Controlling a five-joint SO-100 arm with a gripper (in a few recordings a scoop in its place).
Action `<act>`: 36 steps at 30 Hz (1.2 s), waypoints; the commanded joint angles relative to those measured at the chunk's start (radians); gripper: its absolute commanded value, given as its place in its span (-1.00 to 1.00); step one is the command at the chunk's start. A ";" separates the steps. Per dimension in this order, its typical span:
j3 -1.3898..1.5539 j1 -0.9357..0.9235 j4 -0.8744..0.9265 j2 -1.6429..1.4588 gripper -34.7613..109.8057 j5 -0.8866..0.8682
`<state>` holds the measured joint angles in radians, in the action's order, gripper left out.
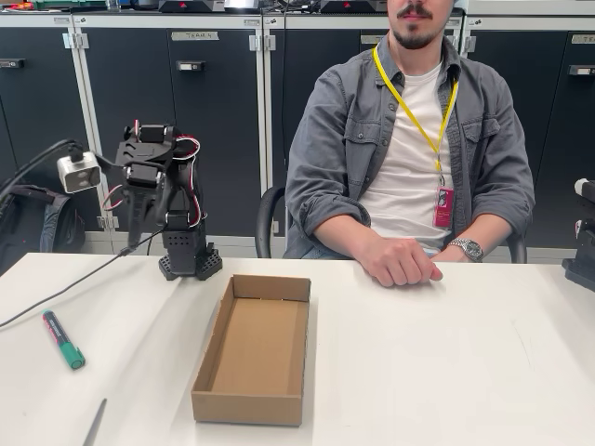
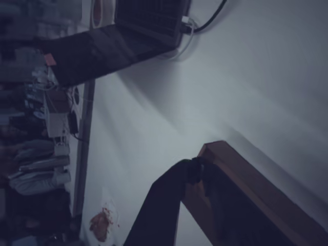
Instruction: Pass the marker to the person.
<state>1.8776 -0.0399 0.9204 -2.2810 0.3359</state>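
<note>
The marker (image 1: pixel 62 339), black with a red-pink band and a green cap, lies flat on the white table (image 1: pixel 446 372) near its left edge. My gripper (image 1: pixel 137 232) hangs folded down at the black arm's base at the back left, well behind the marker and apart from it. In the wrist view its dark fingers (image 2: pixel 161 205) meet at the tips, shut on nothing, in front of the cardboard box (image 2: pixel 246 174). The person (image 1: pixel 409 158) sits behind the table at the right, one hand (image 1: pixel 400 263) resting on the tabletop.
An open, shallow cardboard box (image 1: pixel 253 348) stands in the middle of the table, between the marker and the person. A thin grey stick (image 1: pixel 96 423) lies at the front left edge. A cable (image 1: pixel 65 288) runs across the table's left side. Dark cabinets (image 1: pixel 186 121) line the back.
</note>
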 commanded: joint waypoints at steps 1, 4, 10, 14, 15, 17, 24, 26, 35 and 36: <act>-0.083 -0.097 -0.057 0.038 -0.59 -0.071; -0.092 -0.175 -0.061 0.058 -0.59 -0.155; -0.146 -0.242 0.066 0.089 -0.59 -0.305; -0.236 -0.253 0.172 0.112 -0.59 -0.362; -0.250 -0.259 0.178 0.114 -0.59 -0.371; -0.270 -0.270 0.173 0.120 -0.56 -0.396; -0.374 -0.310 0.267 0.192 -0.46 -0.400; -0.390 -0.313 0.325 0.207 -0.35 -0.411; -0.364 -0.235 0.382 0.293 -0.06 -0.425; -0.364 -0.225 0.388 0.304 -0.04 -0.433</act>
<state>1.5478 -0.2869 1.2931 -1.9880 -0.0859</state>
